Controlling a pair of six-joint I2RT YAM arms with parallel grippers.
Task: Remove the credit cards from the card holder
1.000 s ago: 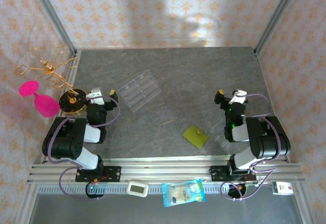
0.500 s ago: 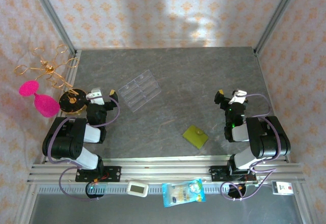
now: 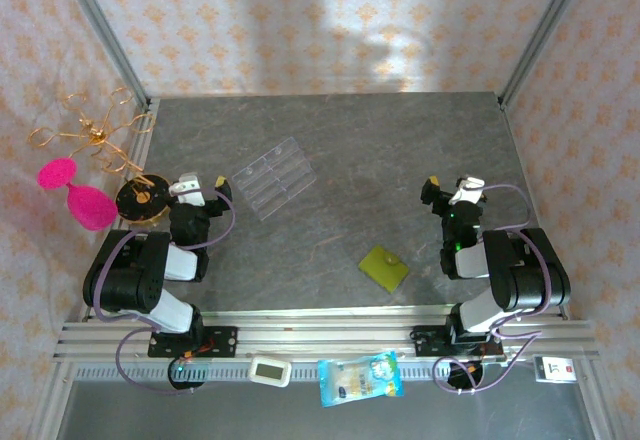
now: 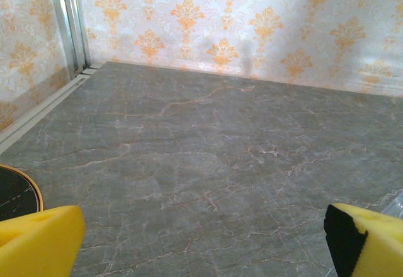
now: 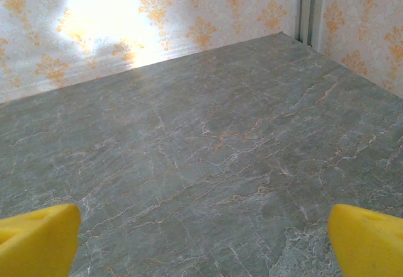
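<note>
The card holder (image 3: 384,267), a small olive-yellow wallet, lies folded shut on the grey table near the front edge, between the two arms and closer to the right one. The credit cards are hidden. My left gripper (image 3: 222,189) rests folded back at the left, well away from the wallet. In the left wrist view its yellow fingertips (image 4: 39,239) stand far apart with only bare table between them. My right gripper (image 3: 432,190) sits at the right, behind and to the right of the wallet. Its yellow fingertips (image 5: 38,238) are likewise spread wide over bare table.
A clear plastic tray with compartments (image 3: 275,176) lies at the back left of the table. A black round disc (image 3: 140,200), a pink glass (image 3: 82,198) and a gold wire ornament (image 3: 92,132) sit by the left wall. Metal frame posts mark the back corners.
</note>
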